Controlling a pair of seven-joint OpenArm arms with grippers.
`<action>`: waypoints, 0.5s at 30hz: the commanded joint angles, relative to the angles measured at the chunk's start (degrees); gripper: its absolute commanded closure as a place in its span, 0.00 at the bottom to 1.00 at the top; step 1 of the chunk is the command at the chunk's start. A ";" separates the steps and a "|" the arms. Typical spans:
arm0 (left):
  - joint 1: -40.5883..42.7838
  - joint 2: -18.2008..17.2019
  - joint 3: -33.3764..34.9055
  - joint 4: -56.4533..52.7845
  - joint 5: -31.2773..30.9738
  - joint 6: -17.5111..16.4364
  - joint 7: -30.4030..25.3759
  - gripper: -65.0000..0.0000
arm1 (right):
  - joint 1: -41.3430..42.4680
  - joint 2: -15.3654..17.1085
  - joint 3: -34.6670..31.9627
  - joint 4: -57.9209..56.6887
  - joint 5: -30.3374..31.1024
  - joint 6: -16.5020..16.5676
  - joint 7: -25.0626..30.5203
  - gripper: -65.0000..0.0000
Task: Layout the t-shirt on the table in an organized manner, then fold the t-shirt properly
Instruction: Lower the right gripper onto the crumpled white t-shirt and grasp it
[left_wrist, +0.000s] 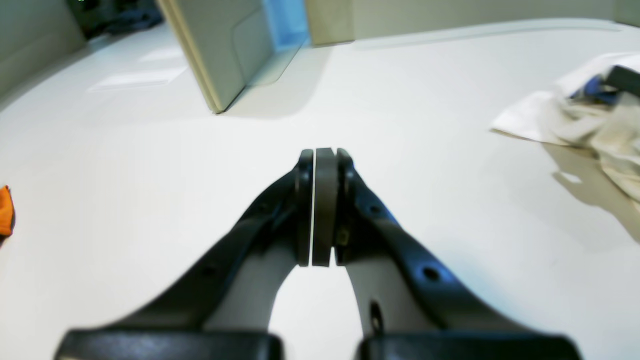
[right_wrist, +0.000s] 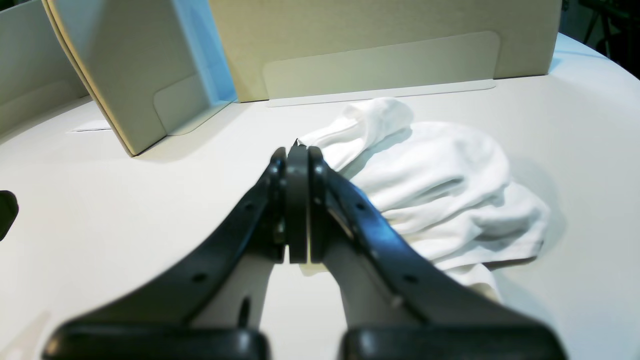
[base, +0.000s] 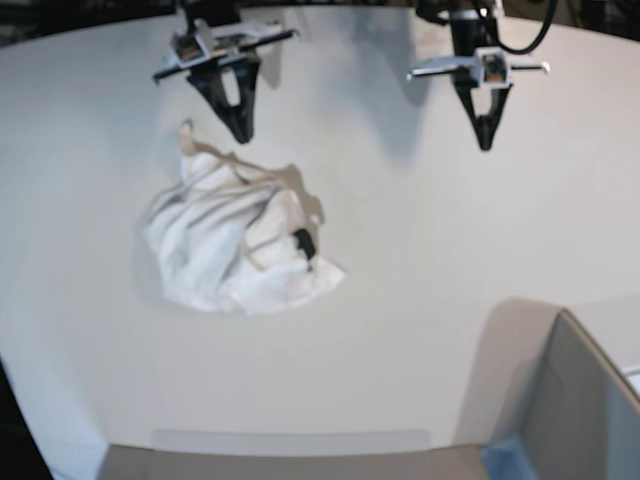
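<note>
T-shirt: the t-shirt (base: 235, 245) lies crumpled in a heap on the table (base: 420, 300), left of centre in the base view; a small black tag (base: 303, 242) shows on its right side
Right gripper: the right gripper (right_wrist: 297, 152) hangs just beside the heap's edge; fingers clenched together on nothing
Left gripper: the left gripper (left_wrist: 324, 152) hangs over bare tabletop, well apart from the shirt; fingers pressed together, empty
Surroundings: a grey box (base: 575, 400) stands at the table's near corner

One t-shirt (base: 235, 250) lies crumpled in a single heap on the one white worktop (base: 420, 300), just below the jaws of the right gripper (base: 240, 130). Two grippers hang over it, that one and the left gripper (base: 486, 140). Two beige box walls (right_wrist: 150, 75) stand beyond the right jaws.
</note>
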 joint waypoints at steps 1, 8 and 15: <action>0.17 0.31 0.19 1.08 0.12 -0.18 -1.08 1.00 | -0.09 -1.35 -0.21 0.75 0.09 0.41 1.75 0.99; -1.59 -2.77 0.19 1.26 0.12 -0.18 -0.64 1.00 | 0.96 -5.22 -0.21 1.36 -1.05 0.77 -5.46 0.99; -3.26 -3.47 0.28 1.00 0.12 -0.27 -0.64 1.00 | 6.85 -4.95 -0.12 8.83 -1.58 0.77 -31.31 0.99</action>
